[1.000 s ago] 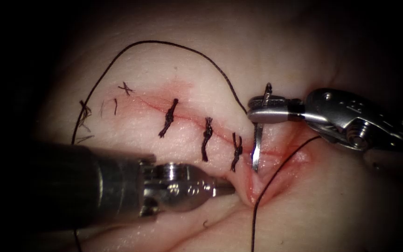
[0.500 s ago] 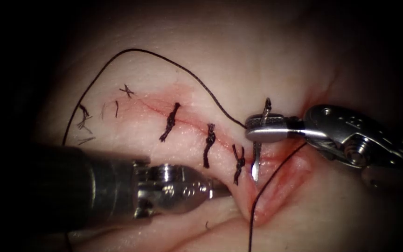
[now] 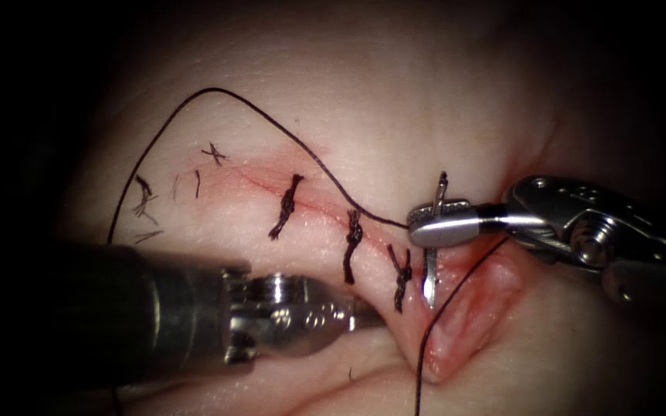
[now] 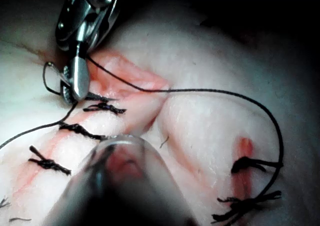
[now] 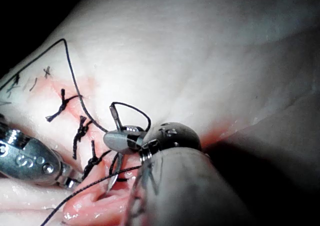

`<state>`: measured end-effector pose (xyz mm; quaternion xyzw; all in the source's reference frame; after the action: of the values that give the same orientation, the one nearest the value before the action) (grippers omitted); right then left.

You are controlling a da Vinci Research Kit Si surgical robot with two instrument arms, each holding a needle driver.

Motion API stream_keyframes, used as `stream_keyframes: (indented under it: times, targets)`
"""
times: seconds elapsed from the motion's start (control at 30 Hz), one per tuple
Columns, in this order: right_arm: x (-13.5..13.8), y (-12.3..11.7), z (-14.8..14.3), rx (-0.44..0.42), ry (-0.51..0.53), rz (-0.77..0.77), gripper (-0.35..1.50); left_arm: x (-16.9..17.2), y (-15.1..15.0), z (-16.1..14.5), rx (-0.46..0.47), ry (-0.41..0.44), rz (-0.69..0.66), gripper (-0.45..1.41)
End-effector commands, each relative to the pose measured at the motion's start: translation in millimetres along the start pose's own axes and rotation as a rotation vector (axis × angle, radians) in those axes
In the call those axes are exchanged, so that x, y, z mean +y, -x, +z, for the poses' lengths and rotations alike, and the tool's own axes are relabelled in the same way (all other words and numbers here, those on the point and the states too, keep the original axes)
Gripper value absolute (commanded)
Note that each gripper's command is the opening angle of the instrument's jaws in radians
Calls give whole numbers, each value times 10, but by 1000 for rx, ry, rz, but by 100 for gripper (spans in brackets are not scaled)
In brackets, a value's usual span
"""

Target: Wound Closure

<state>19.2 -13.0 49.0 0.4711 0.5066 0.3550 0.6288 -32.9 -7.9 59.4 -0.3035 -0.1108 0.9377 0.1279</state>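
Here, right tool (image 3: pixel 435 227) clamps needle (image 3: pixel 431 277) near its tail above cut (image 3: pixel 464 316), left tool (image 3: pixel 364 314) grips tissue (image 3: pixel 395 100).

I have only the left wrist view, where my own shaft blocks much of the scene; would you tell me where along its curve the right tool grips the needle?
Observer: The right tool grips the needle nearer its thread end than its tip, with the tip pointing down.
Operator: Is the tip in the tissue?
Observer: It seems not. In the endoscope view the tip looks bare, just left of the open cut, beside the nearest stitch.
Operator: Where is my tool's tip?
Observer: The left tool lies against the tissue at the cut's left lip; I cannot tell whether it holds any.
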Motion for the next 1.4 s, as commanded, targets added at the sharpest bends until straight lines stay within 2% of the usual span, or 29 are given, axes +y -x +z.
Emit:
stream_keyframes:
  times: [0.03,0.17,0.5,0.63,0.8,1.13,1.27,1.4]
  targets:
    - [11,-14,4,34,3,60,-35,0,-2,8,0,-1,0,-6]
    - [19,-22,0,80,6,191,-35,2,-5,9,-1,-3,-4,-6]
    - [22,-15,2,68,-23,465,-35,3,-7,10,-2,-5,-5,-5]
    - [23,-22,0,105,-23,480,-35,5,-8,9,-2,-5,-7,-3]
    - [30,-35,-8,144,9,391,-35,14,-21,3,-6,-6,-3,-3]
    - [46,-31,-11,110,84,183,-35,61,-90,-23,-1,1,50,-3]
    - [47,-28,-11,108,85,173,-35,76,-103,-20,15,24,55,-3]
    - [42,-25,-8,107,74,272,-35,71,-99,-14,23,33,63,-3]
